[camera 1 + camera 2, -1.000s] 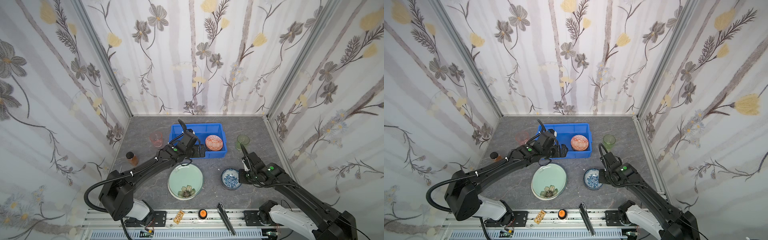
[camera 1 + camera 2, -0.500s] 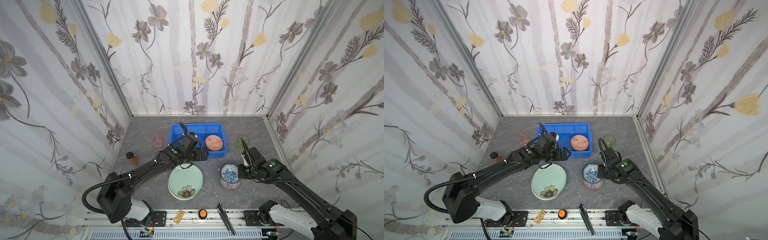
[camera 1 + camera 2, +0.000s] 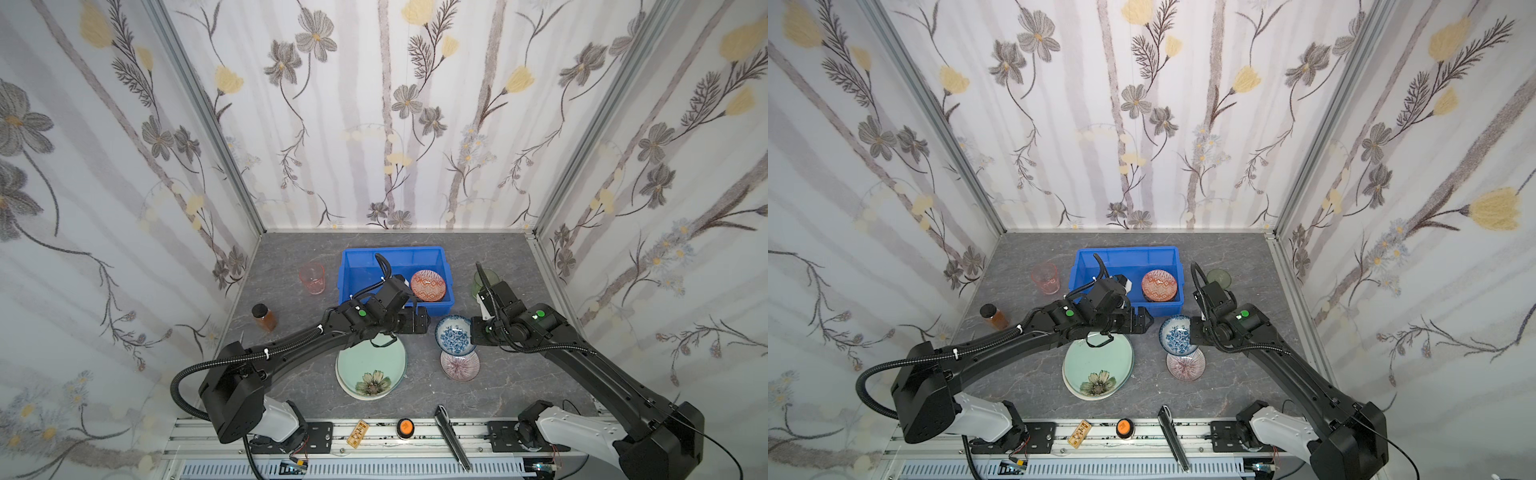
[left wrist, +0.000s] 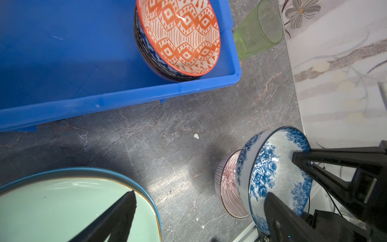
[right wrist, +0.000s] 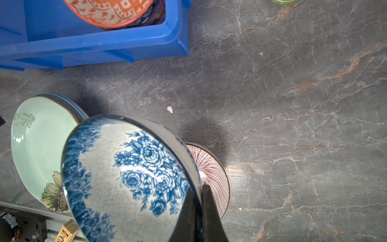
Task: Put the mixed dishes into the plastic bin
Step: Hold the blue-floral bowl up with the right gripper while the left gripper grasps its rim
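Right gripper: the jaws are closed tight on the rim of one blue floral bowl, one finger inside and one outside, as the right wrist view shows. The bowl is clear of the table and tilted. It hangs above one striped bowl, which stands on the table alone.

Left gripper: the jaws stand spread wide and hold nothing. The gripper hovers over the far edge of one pale green plate, between that plate and the front wall of the plastic bin.

The pale green plate carries a flower print and lies on top of at least one more plate (only a rim shows beneath it; the number cannot be settled).

The plastic bin, one blue tub, stands at the far middle of the table. Its right end holds one stack of bowls with one orange bowl on top. The left wrist view shows dark and blue-patterned rims below it, but not how many. The rest of the bin floor is bare.

Tumblers: two, both outside the bin. One pink tumbler stands just left of it and one green tumbler just right of it.

One amber jar stands near the left wall.
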You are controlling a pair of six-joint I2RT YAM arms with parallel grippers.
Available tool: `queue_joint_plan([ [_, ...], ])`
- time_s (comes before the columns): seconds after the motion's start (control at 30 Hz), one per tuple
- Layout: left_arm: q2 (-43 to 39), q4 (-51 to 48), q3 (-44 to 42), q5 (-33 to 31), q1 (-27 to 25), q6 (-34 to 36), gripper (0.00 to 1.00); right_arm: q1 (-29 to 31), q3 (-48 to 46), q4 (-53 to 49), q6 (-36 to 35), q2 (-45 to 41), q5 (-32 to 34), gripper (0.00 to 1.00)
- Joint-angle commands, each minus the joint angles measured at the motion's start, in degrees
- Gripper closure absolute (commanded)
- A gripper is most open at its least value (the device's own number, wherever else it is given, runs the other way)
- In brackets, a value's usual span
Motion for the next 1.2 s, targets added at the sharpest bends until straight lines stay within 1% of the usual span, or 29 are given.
queue_joint_plan([
  [0.0, 0.53, 1.14, 0.78, -0.11, -0.7, -1.36, 0.04, 0.06, 1.67, 3.9, -0.99, 1.41, -0.05, 1.0],
  [0.2, 1.99, 1.13, 1.63, -0.38, -1.74, -1.8, 0.09, 0.17, 4.55, 4.64, -2.35, 4.29, -0.57, 1.0],
  [0.47, 4.73, 1.13, 3.52, -0.91, -2.88, -2.67, 0.2, 0.63, 7.11, 5.0, -4.06, 6.93, -1.45, 1.0],
  [0.87, 6.25, 1.13, 4.49, -3.52, -3.21, -4.17, 0.44, 0.9, 9.04, 5.08, -6.21, 8.92, -2.68, 1.0],
  [1.17, 7.47, 1.13, 5.29, -4.78, -3.17, -5.01, 0.61, 1.64, 8.83, 5.75, -6.09, 8.83, -3.13, 1.0],
])
